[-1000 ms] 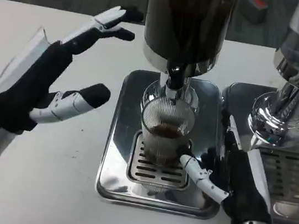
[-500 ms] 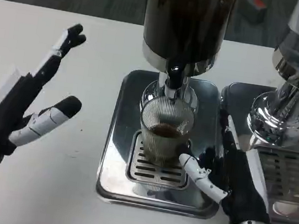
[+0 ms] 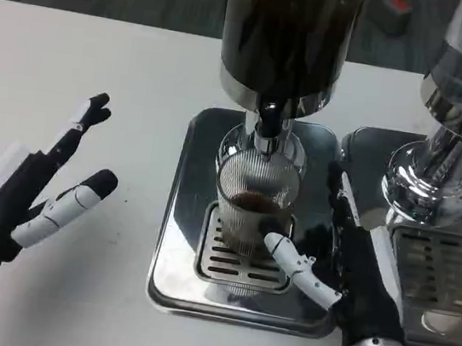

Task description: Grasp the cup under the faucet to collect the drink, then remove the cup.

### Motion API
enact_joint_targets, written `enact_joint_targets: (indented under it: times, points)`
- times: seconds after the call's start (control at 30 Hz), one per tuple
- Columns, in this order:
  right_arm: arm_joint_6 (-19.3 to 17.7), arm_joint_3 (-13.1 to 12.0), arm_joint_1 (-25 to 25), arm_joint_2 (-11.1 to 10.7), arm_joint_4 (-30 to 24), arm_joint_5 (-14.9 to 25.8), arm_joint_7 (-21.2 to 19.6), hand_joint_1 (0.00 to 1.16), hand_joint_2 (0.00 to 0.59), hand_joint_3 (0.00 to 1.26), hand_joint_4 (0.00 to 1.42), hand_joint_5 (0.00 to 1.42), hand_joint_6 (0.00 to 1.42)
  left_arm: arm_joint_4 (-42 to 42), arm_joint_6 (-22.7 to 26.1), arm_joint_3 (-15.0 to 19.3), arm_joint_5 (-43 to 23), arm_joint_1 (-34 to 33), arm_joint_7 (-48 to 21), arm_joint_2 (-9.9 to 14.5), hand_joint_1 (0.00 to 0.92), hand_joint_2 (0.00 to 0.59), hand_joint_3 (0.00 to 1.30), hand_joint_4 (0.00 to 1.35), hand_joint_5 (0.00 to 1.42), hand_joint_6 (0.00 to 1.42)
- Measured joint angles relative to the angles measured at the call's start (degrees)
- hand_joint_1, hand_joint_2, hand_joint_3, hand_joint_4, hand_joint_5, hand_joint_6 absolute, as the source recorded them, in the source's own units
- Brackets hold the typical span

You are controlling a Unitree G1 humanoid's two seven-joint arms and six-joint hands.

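now right hand (image 3: 354, 276) touching cup (image 3: 254, 206) under faucet (image 3: 268, 127).

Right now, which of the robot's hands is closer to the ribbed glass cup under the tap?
The right hand: it is beside the cup, a fingertip at its base. The left hand hovers open, far off over the table.

The right hand (image 3: 346, 271) touches the ribbed cup (image 3: 254, 202) under the faucet (image 3: 267, 131); left hand (image 3: 25, 196) spread.
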Motion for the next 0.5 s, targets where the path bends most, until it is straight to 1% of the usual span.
enact_joint_targets:
  times: [0.27,0.5]
  points:
    - [-1.9,-0.3,-2.6,1.0,4.3,0.9,0.0,0.65,0.189,0.00,0.00,0.00,0.00,2.2,0.6,-0.2,-0.1,-0.2,-0.7,0.0,0.000,0.128,0.00,0.00,0.00,0.00]
    - [-3.2,-0.1,-3.8,1.1,6.3,0.9,0.2,0.66,0.184,0.00,0.00,0.00,0.01,2.2,0.7,-0.2,-0.3,-0.2,-0.7,0.0,0.000,0.133,0.00,0.00,0.00,0.00]
